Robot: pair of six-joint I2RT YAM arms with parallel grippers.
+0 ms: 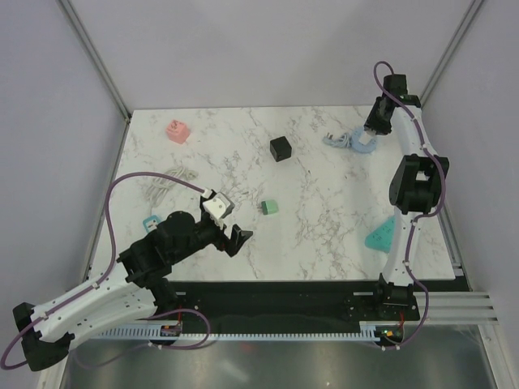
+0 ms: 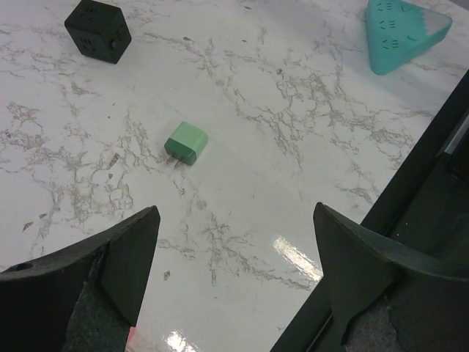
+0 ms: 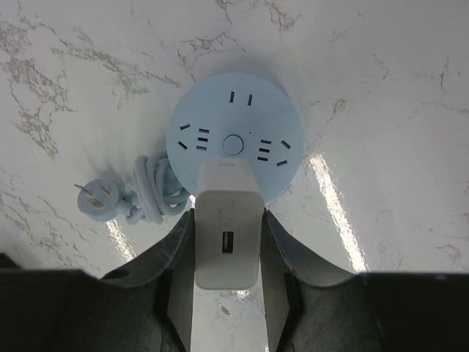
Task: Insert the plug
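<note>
Clamping on a white adapter (image 3: 227, 238), the right claw (image 3: 227, 253) is gripping it by its two sides, a small slot in the adapter's face looking toward the wrist camera; the adapter's far end is lying over the near rim of a round pale-blue socket hub (image 3: 234, 125), though whether the two are touching I cannot tell; the hub is sitting flat near the far right corner of the bench (image 1: 324, 235), its blue cord (image 3: 154, 187) coiled just beside it and ending in a pronged plug (image 3: 95, 199); the left claw (image 2: 236, 220) is standing wide apart and gripping nothing, hanging above the near left part of the bench; a small green plug (image 2: 186, 142) is lying beyond its fingertips, prongs pointing toward the claw; further out a black cube (image 2: 97, 29) and a teal triangular socket block (image 2: 403, 33) are resting, well apart; a pink block (image 1: 178, 130) is sitting by the far left corner.
</note>
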